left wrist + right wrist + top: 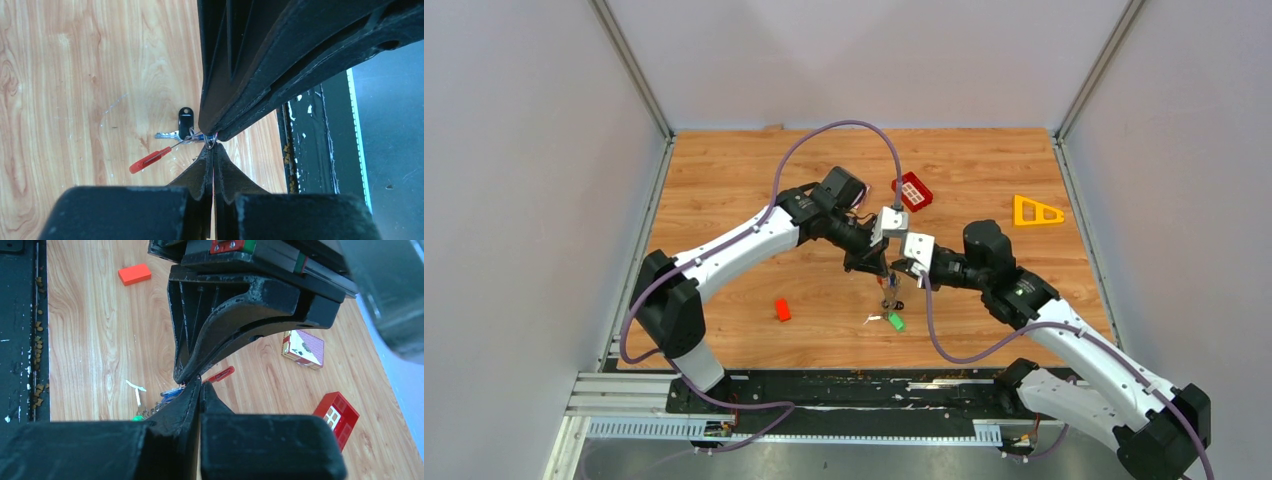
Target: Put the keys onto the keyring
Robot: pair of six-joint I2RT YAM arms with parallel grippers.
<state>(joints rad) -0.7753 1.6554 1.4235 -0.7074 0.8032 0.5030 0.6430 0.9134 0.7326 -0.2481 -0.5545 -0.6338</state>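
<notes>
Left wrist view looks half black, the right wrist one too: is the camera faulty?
No fault. Left wrist view: the left gripper and right gripper sit so near the lens that they fill it as dark, soft-edged shapes; the table behind is sharp and evenly lit. Right wrist view: the same crowding. Top view: even light, faint shadows.

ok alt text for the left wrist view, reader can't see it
Close-up from above: the shut left gripper and shut right gripper meet tip to tip, pinching the keyring at its small metal ring. Beside it a black-headed key and a glossy red piece show against the wooden table.
</notes>
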